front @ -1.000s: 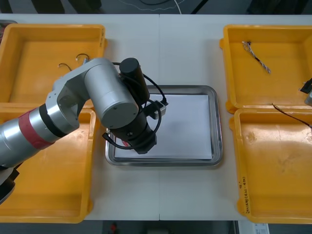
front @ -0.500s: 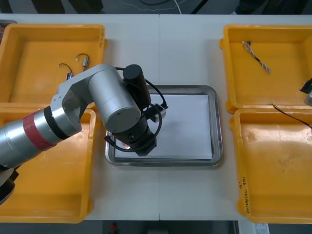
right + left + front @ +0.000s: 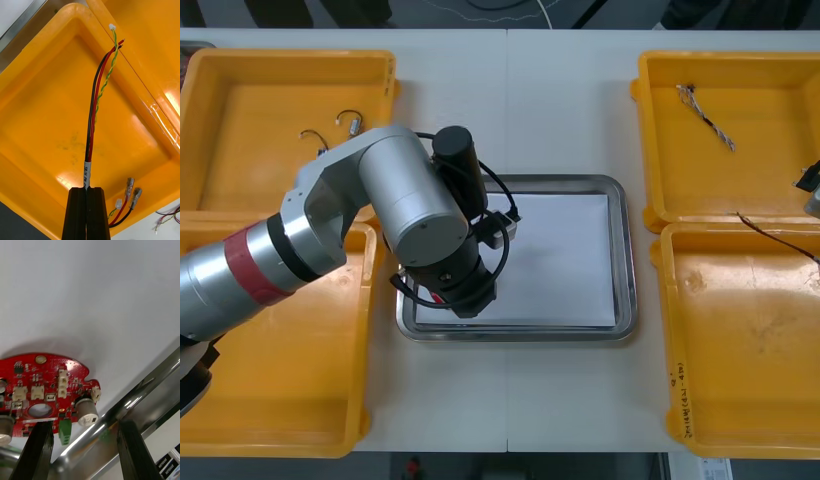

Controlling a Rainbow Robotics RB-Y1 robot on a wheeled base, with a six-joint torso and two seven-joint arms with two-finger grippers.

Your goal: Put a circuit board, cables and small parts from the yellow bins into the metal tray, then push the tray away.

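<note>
Left gripper (image 3: pixel 84 425), jaws wide open, is over the circuit board (image 3: pixel 45 390) in the metal tray (image 3: pixel 150 390), near-left corner. Right gripper (image 3: pixel 89 190) clamps a cable (image 3: pixel 93 112).

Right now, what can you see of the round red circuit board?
The round red circuit board lies flat on the white inside of the metal tray, near its shiny rim. It carries white sockets, a green block, silvery cylinders and a hole. The left gripper hangs open over its edge; whether a finger touches it is unclear.

Left arm (image 3: pixel 395 200) — silver cylinders, 1 red band edged black, looped black cables; left tool (image 3: pixel 83 423) black-fingered.
</note>
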